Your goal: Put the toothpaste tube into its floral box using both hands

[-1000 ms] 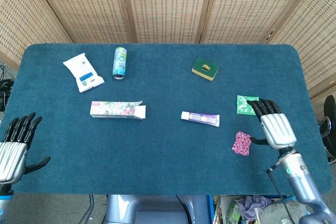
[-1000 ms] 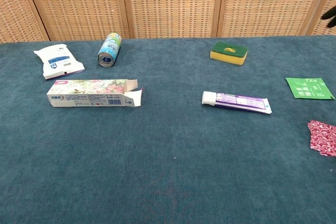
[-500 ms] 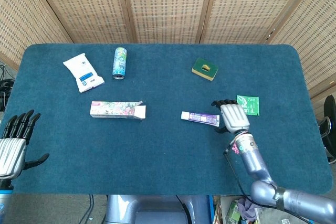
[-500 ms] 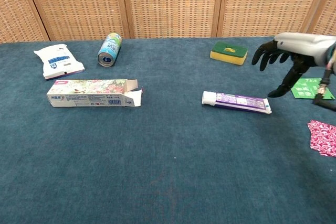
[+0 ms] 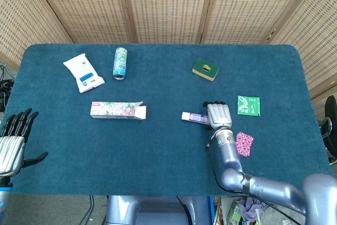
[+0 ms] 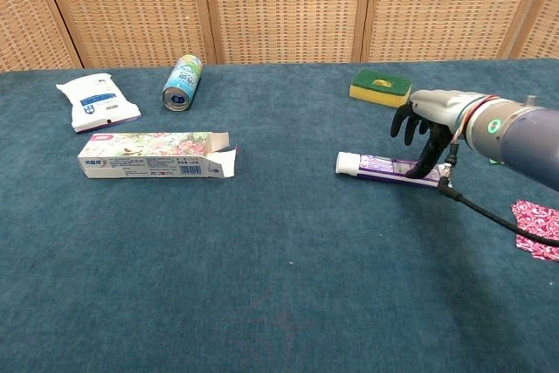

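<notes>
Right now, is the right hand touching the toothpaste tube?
Touching. In the chest view the right hand arches over the toothpaste tube, its thumb coming down onto the tube's flat end; the other fingers hang above it.

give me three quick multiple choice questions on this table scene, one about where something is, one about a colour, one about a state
1. Where is the right hand?
A. over the toothpaste tube
B. on the can
C. off the table

2. What colour is the top of the sponge?
A. red
B. green
C. white

3. How does the floral box lie?
A. standing upright, closed
B. crushed flat
C. on its side, end flaps open toward the tube

Answers:
1 A, its fingers hang down over the tube's far end.
2 B, a green layer sits on the yellow body.
3 C, the flaps at its right end stand open.
</notes>
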{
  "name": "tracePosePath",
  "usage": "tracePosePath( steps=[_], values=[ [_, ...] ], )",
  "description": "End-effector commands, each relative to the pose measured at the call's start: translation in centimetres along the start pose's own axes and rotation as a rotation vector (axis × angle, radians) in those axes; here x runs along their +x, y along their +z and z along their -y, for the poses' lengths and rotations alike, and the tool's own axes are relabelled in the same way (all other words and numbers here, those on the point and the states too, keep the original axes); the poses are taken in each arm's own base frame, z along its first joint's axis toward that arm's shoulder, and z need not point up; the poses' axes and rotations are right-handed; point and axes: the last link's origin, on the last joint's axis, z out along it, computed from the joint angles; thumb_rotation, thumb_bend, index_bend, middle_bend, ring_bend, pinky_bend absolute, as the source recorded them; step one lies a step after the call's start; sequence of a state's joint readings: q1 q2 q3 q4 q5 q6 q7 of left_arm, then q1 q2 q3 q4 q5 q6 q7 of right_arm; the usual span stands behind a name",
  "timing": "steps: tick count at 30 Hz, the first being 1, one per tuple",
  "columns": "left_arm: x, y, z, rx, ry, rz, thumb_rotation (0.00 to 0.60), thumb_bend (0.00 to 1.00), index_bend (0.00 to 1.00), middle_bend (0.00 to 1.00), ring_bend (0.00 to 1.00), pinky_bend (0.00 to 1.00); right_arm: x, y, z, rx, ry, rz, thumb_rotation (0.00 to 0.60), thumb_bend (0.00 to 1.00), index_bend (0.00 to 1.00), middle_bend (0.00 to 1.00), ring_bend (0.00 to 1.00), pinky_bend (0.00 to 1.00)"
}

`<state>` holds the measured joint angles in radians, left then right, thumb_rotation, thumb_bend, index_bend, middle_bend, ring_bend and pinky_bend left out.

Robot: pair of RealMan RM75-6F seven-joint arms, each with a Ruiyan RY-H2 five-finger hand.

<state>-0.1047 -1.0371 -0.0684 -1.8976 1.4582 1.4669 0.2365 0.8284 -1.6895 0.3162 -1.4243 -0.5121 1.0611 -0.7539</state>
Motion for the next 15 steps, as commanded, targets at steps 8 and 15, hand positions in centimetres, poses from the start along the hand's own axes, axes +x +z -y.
tracePosePath(
  steps=[8, 15],
  values=[
    [-0.2, 0.3, -0.1, 0.006, 0.004, 0.009, 0.600, 0.15, 0.00, 0.00, 0.00, 0.00, -1.1, 0.8, 0.7, 0.000, -0.021, 0.001, 0.600, 0.28, 0.28, 0.33, 0.24, 0.20],
    [-0.3, 0.4, 0.0, 0.014, 0.004, 0.011, 0.600, 0.15, 0.00, 0.00, 0.00, 0.00, -2.1, 1.2, 0.2, -0.008, -0.036, 0.013, 0.600, 0.28, 0.28, 0.34, 0.24, 0.20]
  ],
)
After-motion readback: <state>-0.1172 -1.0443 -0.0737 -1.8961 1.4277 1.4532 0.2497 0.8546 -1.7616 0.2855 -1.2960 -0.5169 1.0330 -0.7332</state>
